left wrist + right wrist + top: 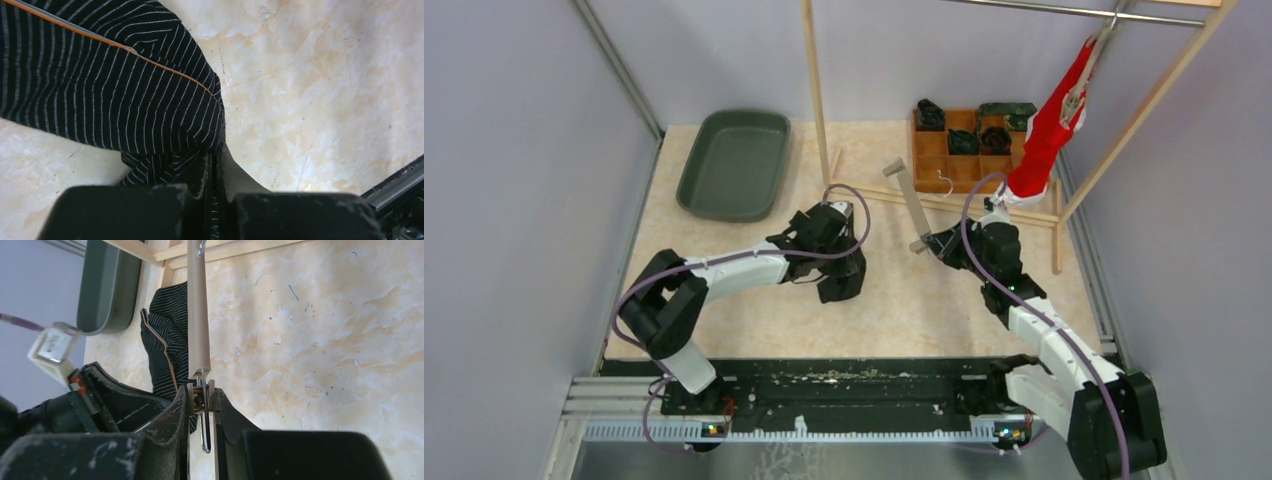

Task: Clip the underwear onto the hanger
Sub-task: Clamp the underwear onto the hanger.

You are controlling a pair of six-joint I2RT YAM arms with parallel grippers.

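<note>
Underwear (115,90), black with thin white stripes and an orange trim, rests bunched on the bench (325,100) a little left of the middle, well in from every edge. The left tool (215,165) is closed on a fold of it, with cloth pinched between both fingers. The hanger (913,208), a beige bar, sits right of the middle, tilted, its free end pointing toward the far edge. The right tool (934,244) grips its near end, jaws clamped on the metal clip (202,390) there. Hanger and underwear are near each other but apart. A green tray (734,165) lies by the far left corner. A wooden box (944,160) of compartments holding dark items stands by the far right corner, and a red garment (1046,130) hangs from a rail (1044,10) above it
</note>
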